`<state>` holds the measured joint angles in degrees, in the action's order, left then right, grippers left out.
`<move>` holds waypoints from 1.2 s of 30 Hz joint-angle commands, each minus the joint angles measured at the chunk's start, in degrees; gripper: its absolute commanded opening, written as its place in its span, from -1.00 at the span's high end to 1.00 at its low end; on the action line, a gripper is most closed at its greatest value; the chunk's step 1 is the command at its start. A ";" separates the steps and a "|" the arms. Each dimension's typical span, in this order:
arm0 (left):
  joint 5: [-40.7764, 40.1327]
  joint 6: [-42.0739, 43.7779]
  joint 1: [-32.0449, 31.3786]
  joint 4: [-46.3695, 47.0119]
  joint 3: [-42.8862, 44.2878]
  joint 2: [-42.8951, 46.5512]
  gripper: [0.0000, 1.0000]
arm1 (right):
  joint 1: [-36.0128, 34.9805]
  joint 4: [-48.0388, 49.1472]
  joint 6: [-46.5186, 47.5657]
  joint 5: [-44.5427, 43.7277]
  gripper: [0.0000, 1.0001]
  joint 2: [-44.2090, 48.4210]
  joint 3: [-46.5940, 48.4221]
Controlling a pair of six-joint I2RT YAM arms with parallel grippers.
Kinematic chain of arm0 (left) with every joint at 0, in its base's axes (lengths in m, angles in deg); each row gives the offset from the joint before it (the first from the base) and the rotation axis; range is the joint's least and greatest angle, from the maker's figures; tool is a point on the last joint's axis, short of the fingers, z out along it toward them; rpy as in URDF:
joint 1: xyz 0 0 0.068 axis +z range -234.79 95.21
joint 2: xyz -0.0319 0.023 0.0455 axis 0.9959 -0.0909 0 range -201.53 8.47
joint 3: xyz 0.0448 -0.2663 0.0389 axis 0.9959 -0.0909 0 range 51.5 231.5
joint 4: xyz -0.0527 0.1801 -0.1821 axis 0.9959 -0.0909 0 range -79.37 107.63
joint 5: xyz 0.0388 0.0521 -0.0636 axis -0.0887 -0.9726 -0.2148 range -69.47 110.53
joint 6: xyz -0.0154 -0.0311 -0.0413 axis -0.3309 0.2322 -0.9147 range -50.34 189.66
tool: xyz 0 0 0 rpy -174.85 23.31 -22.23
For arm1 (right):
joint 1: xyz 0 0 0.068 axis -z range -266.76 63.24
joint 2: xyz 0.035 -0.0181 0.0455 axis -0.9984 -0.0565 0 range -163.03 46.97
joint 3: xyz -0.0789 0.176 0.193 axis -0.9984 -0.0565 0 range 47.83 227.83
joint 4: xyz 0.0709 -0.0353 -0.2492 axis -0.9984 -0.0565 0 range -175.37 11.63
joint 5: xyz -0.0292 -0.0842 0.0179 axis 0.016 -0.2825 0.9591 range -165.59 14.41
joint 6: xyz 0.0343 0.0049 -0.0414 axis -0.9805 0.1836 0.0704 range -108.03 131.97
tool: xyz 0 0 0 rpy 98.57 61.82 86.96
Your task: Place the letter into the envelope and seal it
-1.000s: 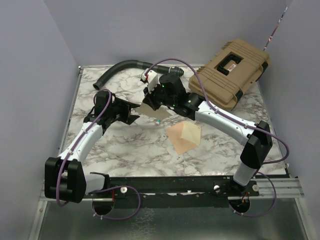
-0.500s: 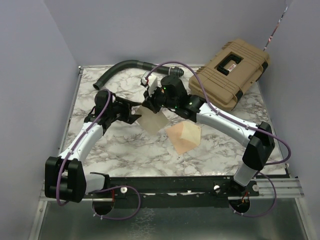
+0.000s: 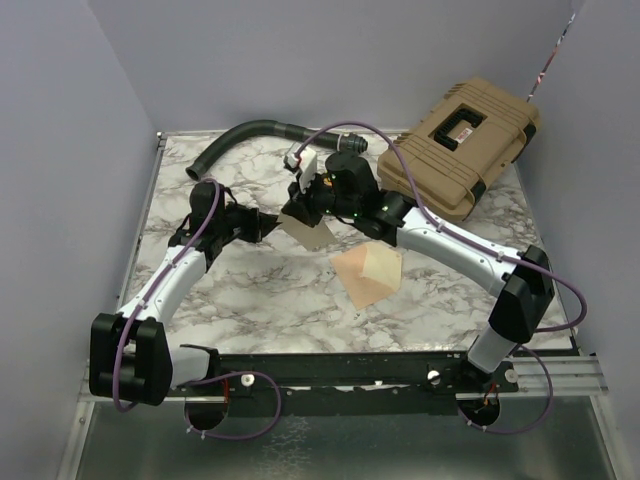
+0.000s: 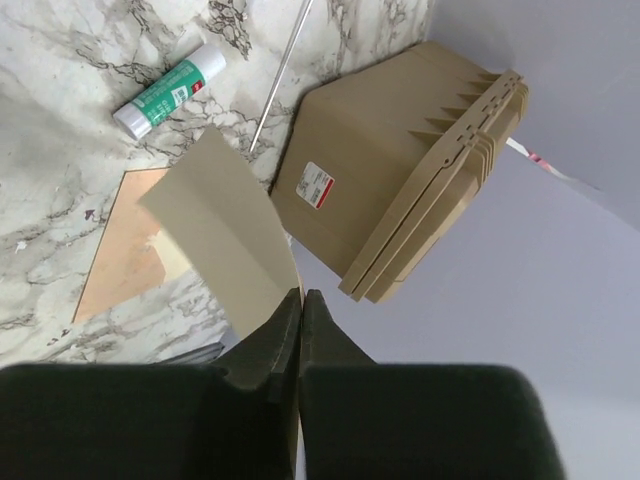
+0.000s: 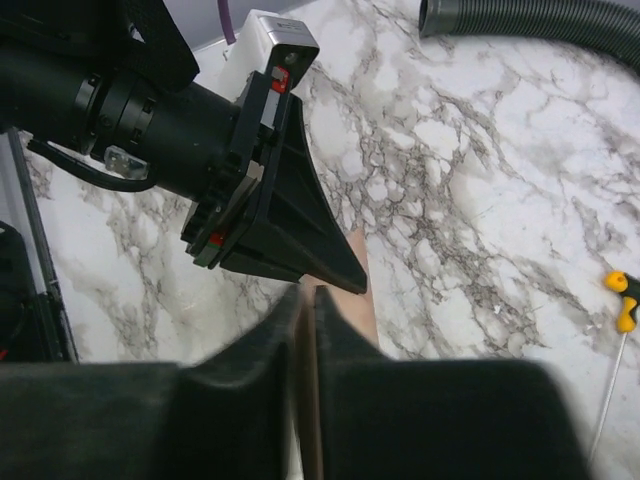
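Note:
I hold the letter (image 3: 312,235), a pale cream sheet, in the air between the two arms above the middle of the table. My left gripper (image 3: 272,226) is shut on its edge; in the left wrist view the sheet (image 4: 225,245) runs out from the closed jaws of that gripper (image 4: 301,293). My right gripper (image 5: 308,292) meets it from the other side. Its jaws stand a narrow gap apart, with the sheet's edge (image 5: 357,300) between them. The peach envelope (image 3: 366,276) lies on the table to the right, flap open, also seen below the sheet (image 4: 120,265).
A tan hard case (image 3: 460,145) sits at the back right and a black corrugated hose (image 3: 240,135) curves along the back left. A green glue stick (image 4: 170,88) and a thin metal rod (image 4: 280,75) lie near the case. A yellow-handled tool (image 5: 622,298) lies on the marble.
My left gripper has closed on the letter. The right jaws, shut on it before, have parted a little. The sheet has been drawn up closer between the two grippers.

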<state>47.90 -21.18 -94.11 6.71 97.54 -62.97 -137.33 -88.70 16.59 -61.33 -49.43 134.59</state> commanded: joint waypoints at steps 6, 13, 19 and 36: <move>-0.09 8.99 0.11 1.12 5.34 0.68 1.00 | -0.03 -9.01 -13.36 -2.71 -0.52 3.39 12.42; -0.80 25.64 0.12 1.08 14.84 -0.50 1.00 | 3.28 -16.06 -25.63 -2.21 -0.74 3.07 22.13; 3.16 43.69 0.15 0.79 23.39 0.31 1.00 | 14.54 -18.03 -41.92 8.24 -0.74 3.13 19.55; 24.97 44.06 -0.01 9.55 38.82 1.32 1.00 | 21.39 24.52 -56.39 25.66 -0.92 14.68 -4.58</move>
<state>67.03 24.17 -94.11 10.47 134.02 -63.18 -115.76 -78.49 -35.49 -41.83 -37.01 131.73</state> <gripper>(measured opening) 0.002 0.959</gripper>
